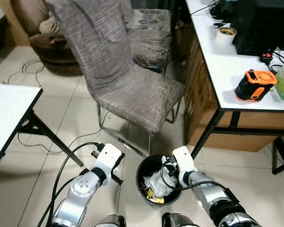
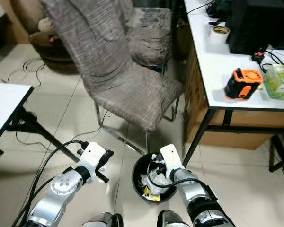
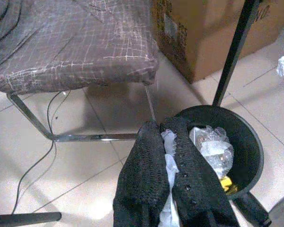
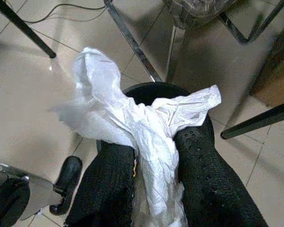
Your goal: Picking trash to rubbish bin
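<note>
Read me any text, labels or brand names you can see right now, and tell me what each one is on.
No text is readable.
Cardboard box: dark printed marks, too blurred to read.
Green packet on the white table: print too small to read.
Orange and black tool: no legible label.
Black bin: no marking visible.

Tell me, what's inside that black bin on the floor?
The black bin holds crumpled clear plastic and yellow scraps. The right end effector, clutching white tissue, covers part of the opening, so the bottom stays hidden.
</note>
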You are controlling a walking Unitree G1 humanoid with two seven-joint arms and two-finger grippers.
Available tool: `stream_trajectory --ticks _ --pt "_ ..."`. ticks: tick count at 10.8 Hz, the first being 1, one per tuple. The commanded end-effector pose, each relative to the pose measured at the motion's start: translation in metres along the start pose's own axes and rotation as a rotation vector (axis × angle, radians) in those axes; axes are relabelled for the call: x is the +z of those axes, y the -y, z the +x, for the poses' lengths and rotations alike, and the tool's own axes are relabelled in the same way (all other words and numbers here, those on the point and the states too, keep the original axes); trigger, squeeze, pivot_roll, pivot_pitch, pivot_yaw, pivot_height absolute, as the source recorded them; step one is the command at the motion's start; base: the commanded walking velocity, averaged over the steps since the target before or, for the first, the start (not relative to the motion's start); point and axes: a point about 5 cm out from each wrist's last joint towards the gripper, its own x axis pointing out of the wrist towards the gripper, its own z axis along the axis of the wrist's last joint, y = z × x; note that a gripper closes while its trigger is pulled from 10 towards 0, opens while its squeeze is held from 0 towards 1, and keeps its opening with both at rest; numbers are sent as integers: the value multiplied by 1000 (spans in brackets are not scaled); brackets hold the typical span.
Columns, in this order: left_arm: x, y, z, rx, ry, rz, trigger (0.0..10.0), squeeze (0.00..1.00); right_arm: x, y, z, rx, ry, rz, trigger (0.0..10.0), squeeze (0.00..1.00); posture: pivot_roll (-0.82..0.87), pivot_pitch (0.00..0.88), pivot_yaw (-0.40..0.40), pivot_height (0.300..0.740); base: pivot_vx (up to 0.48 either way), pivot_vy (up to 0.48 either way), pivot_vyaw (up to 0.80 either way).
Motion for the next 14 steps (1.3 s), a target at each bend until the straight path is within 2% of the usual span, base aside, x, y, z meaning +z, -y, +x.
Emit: stream_trajectory --ticks 1,2,3,4,7,12,13,14 --pt "1 -2 1 11 -5 -4 10000 0 2 1 1 -12 15 -1 10000 0 -50 166 26 740 0 0 0" --pt "1 -2 2 13 -8 -5 10000 0 7 5 1 -37 27 -14 10000 0 -50 165 28 740 0 0 0" --pt "2 -3 3 13 -9 -2 10000 0 11 8 2 -39 43 16 10000 286 -52 157 32 740 0 0 0" --pt "2 -3 4 12 -10 -2 10000 0 14 11 2 -47 58 39 10000 1000 -55 157 33 740 0 0 0" --pt "6 -3 12 11 -5 -27 10000 0 17 15 2 -22 51 74 10000 1000 -66 142 36 740 0 0 0" --pt "11 -4 21 5 4 -3 10000 0 19 21 1 -28 44 81 10000 1000 -75 131 38 740 0 0 0" --pt "13 -3 23 1 12 -11 10000 0 19 23 1 -44 37 59 10000 1000 -76 131 35 740 0 0 0" --pt "14 6 31 -41 9 -39 10000 0 17 26 -1 -63 37 50 10000 1000 -81 135 23 740 0 0 0"
